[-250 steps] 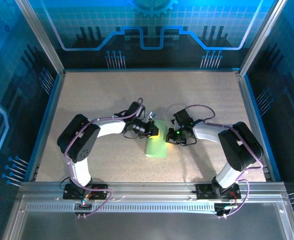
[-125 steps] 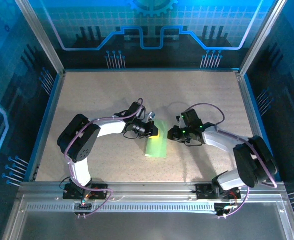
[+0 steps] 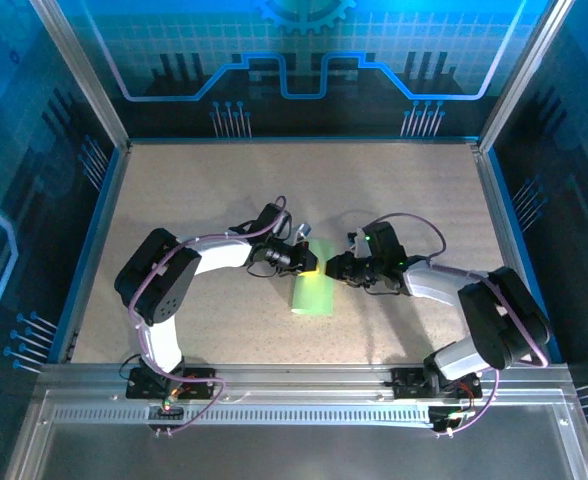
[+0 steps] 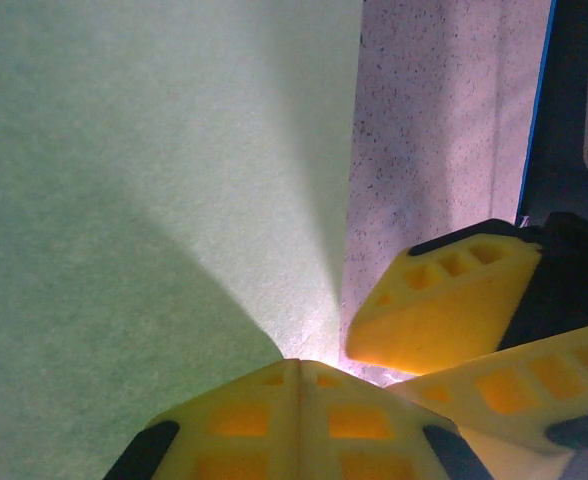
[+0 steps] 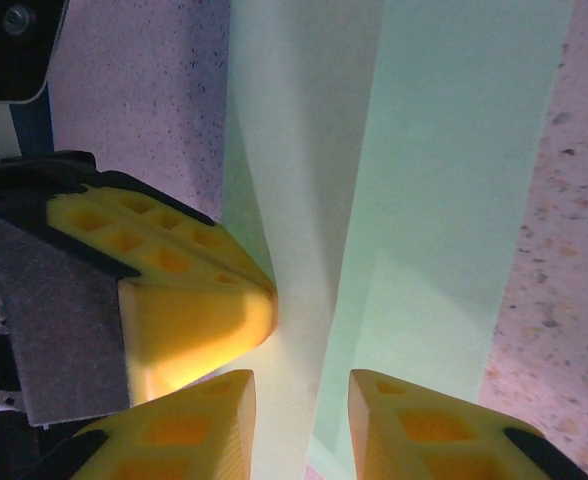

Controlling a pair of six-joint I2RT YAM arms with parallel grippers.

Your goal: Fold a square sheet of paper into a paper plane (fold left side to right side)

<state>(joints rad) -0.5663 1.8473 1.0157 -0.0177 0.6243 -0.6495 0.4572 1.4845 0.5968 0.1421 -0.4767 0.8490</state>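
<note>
on the table [image 3: 194,200] the paper [image 3: 312,292] lies near the middle between your two arms, a narrow doubled strip running away from the bases. your left gripper [image 4: 296,405] is closed, tips together, pinching a raised edge at the strip's far end. your right gripper [image 5: 302,410] stands parted just beside it, a raised paper edge in the gap and nothing clamped. this looks like a creasing step: hold firmly with the left, and bring the right down low along the fold so the layers don't slide.
</note>
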